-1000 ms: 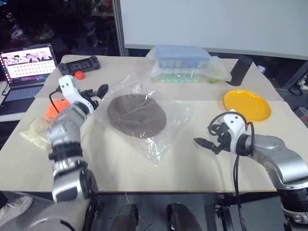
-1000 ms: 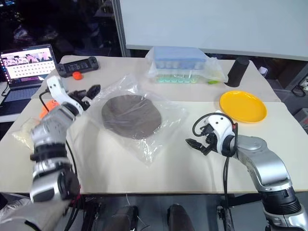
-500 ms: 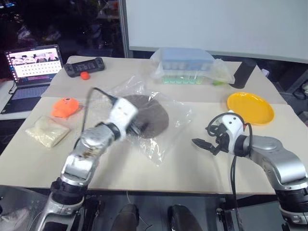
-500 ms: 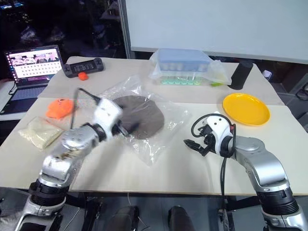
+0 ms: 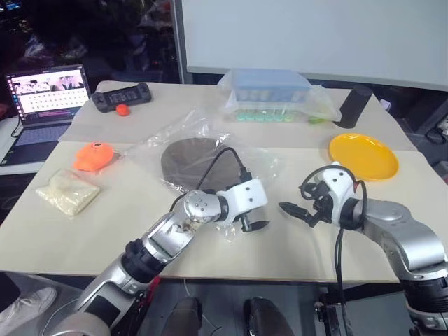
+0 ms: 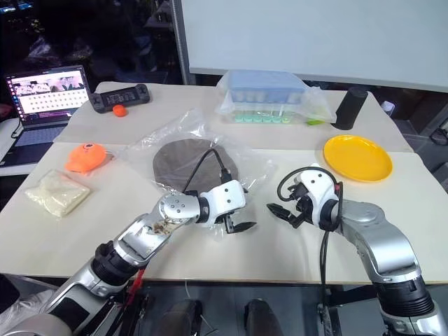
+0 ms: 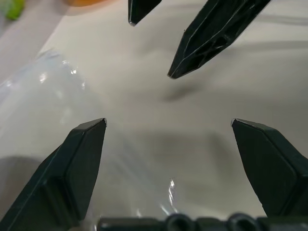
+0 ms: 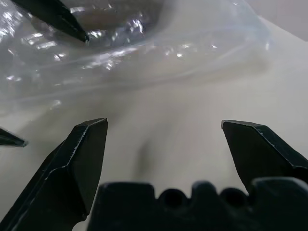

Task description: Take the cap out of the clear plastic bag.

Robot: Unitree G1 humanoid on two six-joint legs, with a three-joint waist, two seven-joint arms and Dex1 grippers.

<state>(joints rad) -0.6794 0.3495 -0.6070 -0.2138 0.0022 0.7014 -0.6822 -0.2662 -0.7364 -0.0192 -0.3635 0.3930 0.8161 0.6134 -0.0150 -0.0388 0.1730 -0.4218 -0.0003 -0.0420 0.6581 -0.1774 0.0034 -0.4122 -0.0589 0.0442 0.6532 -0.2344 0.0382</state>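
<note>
With jaws spread and empty, the left gripper (image 6: 234,225) is hovering at the clear plastic bag (image 6: 175,136)'s near edge — the right gripper (image 6: 283,212), likewise spread, is waiting nearby — likely next pinching the film to free the cap (image 6: 183,158).

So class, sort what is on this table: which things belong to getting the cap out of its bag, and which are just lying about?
Part of the job:
cap
clear plastic bag
left claw, open
right claw, open

Lying about:
yellow plate
blue-lidded box in its own bag
black cylinder
orange toy
pale packet
laptop
black controller
</note>
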